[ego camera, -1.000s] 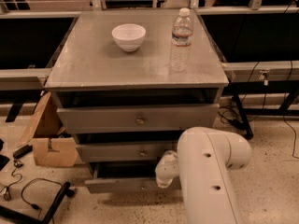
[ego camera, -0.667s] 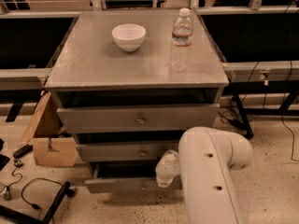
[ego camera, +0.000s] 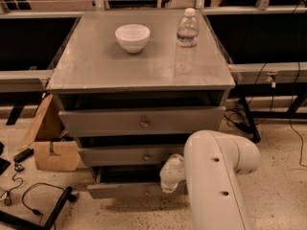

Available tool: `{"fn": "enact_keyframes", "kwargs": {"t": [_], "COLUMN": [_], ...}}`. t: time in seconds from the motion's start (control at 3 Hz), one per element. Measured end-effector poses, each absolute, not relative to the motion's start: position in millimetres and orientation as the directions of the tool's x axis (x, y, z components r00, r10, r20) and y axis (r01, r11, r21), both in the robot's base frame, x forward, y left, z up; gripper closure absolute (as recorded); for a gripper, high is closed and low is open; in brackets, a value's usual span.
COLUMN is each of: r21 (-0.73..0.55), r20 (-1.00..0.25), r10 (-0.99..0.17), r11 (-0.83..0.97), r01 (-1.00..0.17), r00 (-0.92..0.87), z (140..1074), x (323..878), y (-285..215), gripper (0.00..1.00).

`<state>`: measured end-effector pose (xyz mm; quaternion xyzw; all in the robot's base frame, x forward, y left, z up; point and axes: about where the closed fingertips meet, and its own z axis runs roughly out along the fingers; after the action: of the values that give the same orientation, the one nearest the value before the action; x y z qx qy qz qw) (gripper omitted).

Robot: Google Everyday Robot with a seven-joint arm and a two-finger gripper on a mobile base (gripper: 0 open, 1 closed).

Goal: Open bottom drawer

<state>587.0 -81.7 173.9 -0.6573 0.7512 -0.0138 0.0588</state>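
Note:
The grey cabinet has three drawers. The bottom drawer (ego camera: 124, 189) is the lowest and has the narrowest front. It stands pulled out a little, with a dark gap above its front panel. My gripper (ego camera: 167, 187) is at the end of the white arm (ego camera: 216, 176), right against the right part of the bottom drawer's front. The arm's wrist covers the place where it meets the drawer, but the drawer's knob is visible. The middle drawer (ego camera: 144, 155) and the top drawer (ego camera: 142, 122) each show a small round knob.
A white bowl (ego camera: 132, 37) and a clear water bottle (ego camera: 186, 40) stand on the cabinet top (ego camera: 96, 66). A cardboard box (ego camera: 50, 143) and cables (ego camera: 33, 200) lie on the floor at the left. Dark benches with metal rails stand on both sides.

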Motion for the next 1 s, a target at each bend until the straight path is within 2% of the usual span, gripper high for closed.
{"fn": "enact_keyframes", "kwargs": {"t": [0.33,0.67,1.0], "r21": [-0.091,-0.1,-0.1], "r20": [-0.073,-0.093,-0.093], "r10": [-0.989,-0.989,-0.989], "r11": [0.138,0.123,0.123], "r01": [-0.986,-0.987,-0.987], "r00": [-0.131,-0.114,-0.114], "z": [176.7,181.5,181.4], "x": [587.3,589.9,589.9], "y": [-81.3,-77.5,-77.5], "gripper": [1.0,0.85,0.62]}}
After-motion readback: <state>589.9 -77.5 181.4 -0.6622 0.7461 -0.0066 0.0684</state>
